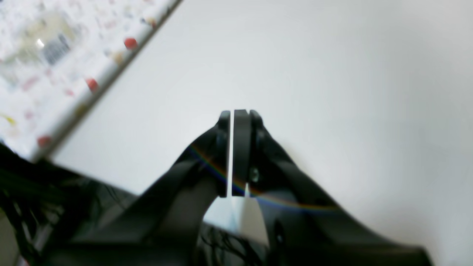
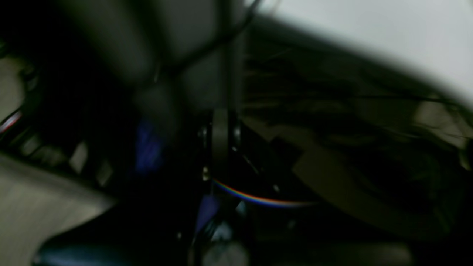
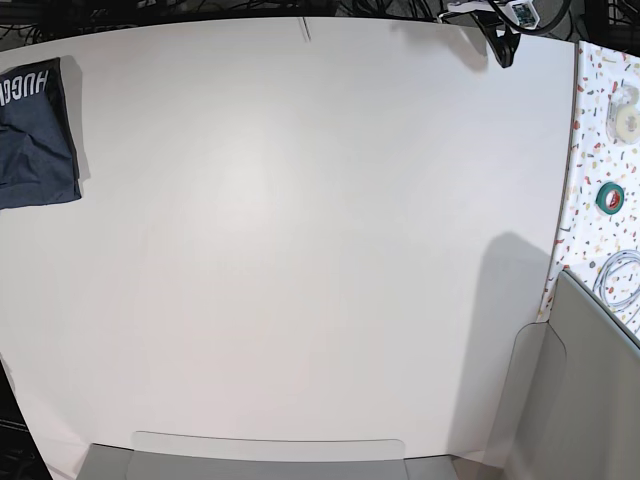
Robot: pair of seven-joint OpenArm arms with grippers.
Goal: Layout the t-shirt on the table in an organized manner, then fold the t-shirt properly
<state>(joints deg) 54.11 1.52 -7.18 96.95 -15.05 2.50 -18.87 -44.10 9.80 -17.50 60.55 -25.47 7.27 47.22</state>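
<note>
The left gripper [image 1: 236,116] is hanging over the bare table [image 3: 300,250], its fingers pressed together and holding nothing. The right gripper [image 2: 220,122] is shut too, empty. The t-shirt [image 3: 35,135] is lying folded at the table's far left corner.

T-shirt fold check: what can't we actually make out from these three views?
- Dark navy-blue t-shirt with white lettering, base view: cut off by the left edge, so its full shape and fold state are hidden.
- Right gripper, right wrist view: dark and blurred; its surroundings are unreadable.
- Right arm: absent from the base view.
- Left gripper, left wrist view: shut over the off-white table, shirt out of frame; speckled surface is blurred.
</note>
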